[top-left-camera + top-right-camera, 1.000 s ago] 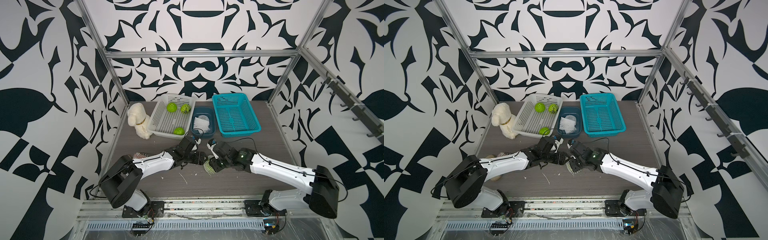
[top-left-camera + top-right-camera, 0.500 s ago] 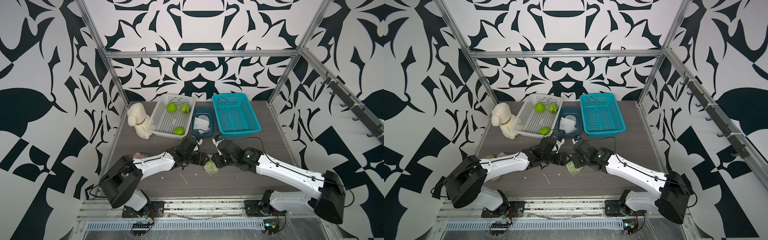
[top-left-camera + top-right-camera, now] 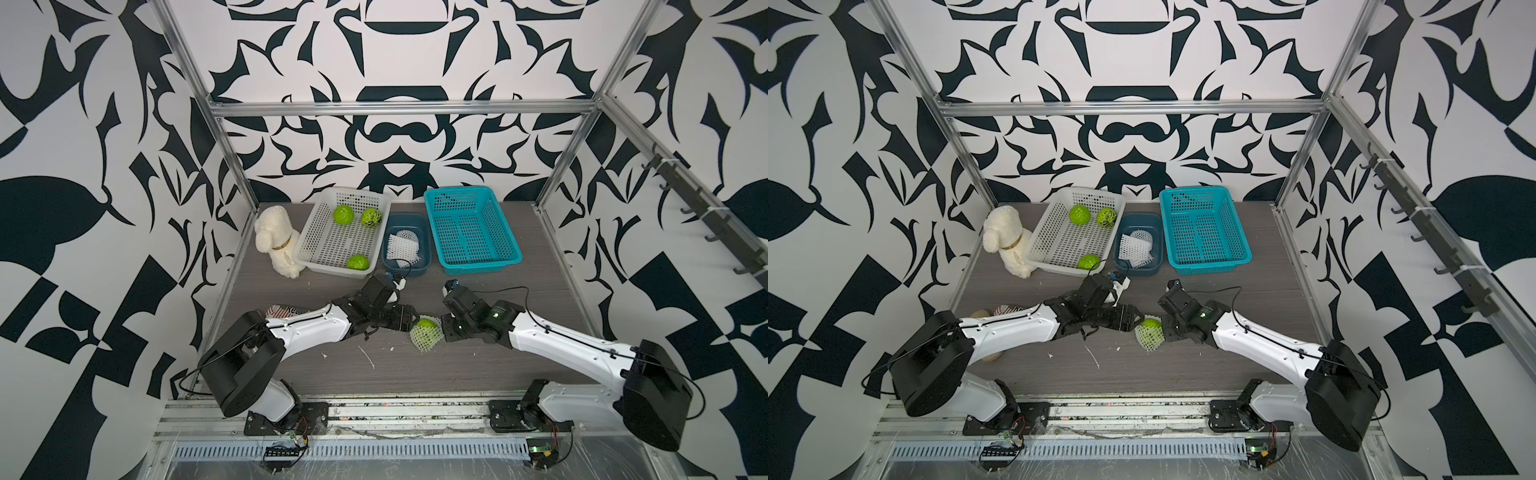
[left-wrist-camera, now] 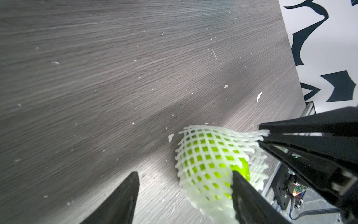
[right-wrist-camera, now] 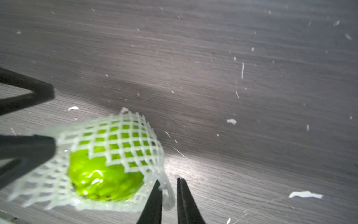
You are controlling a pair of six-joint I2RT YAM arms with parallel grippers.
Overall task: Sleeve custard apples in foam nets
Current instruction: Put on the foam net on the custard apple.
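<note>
Low over grey tabletop (image 3: pixel 457 365), inward-pointing right gripper (image 5: pixel 168 181) pinches foam net (image 5: pixel 124 139); opposing left gripper (image 4: pixel 185 173) spread.

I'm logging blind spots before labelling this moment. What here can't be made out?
- Striped object: top views, mostly under the left arm, unidentifiable.
- Spare foam nets in the dark blue bin: top views, overlapping, too small to count.
- Custard apple underside: right wrist view, blurred, covered by its foam net.
- Left gripper: left wrist view, finger bases cut off by the picture's edge.
</note>
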